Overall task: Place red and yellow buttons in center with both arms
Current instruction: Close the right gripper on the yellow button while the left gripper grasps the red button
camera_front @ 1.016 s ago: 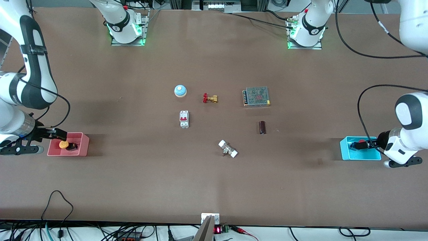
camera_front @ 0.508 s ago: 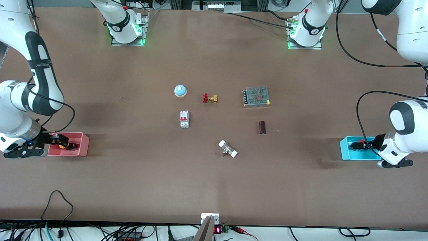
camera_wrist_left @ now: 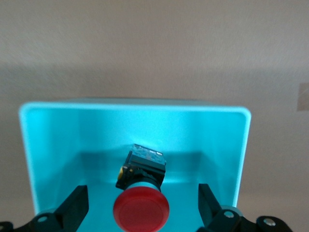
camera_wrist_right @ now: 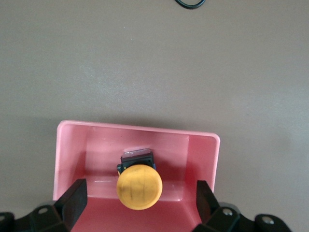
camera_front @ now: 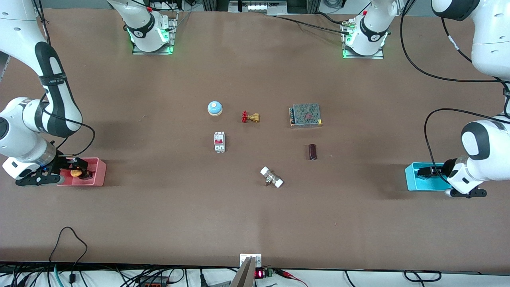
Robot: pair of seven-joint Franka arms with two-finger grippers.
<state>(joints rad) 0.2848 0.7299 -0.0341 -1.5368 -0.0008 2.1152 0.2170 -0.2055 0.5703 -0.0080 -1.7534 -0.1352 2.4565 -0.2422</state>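
Note:
The yellow button (camera_front: 75, 173) lies in a pink bin (camera_front: 97, 177) at the right arm's end of the table. My right gripper (camera_front: 73, 166) is open and still above that bin. In the right wrist view its fingers (camera_wrist_right: 76, 195) stand on either side of the yellow cap (camera_wrist_right: 139, 187). The red button (camera_wrist_left: 141, 210) lies in a cyan bin (camera_wrist_left: 135, 107) at the left arm's end. My left gripper (camera_wrist_left: 143, 195) is open with one finger on each side of the red cap. In the front view this gripper (camera_front: 424, 172) hides the red button inside the cyan bin (camera_front: 412, 178). The brown table centre (camera_front: 255, 149) is bare.
Around the centre lie a blue dome bell (camera_front: 214, 107), a brass valve with a red handle (camera_front: 250, 117), a white circuit breaker (camera_front: 219, 142), a metal power supply (camera_front: 305, 114), a dark cylinder (camera_front: 312, 151) and a white-ended fitting (camera_front: 271, 177).
Both grippers have come down towards their bins and closer to the buttons. The left gripper now covers the red button in the front view. The buttons have not moved.

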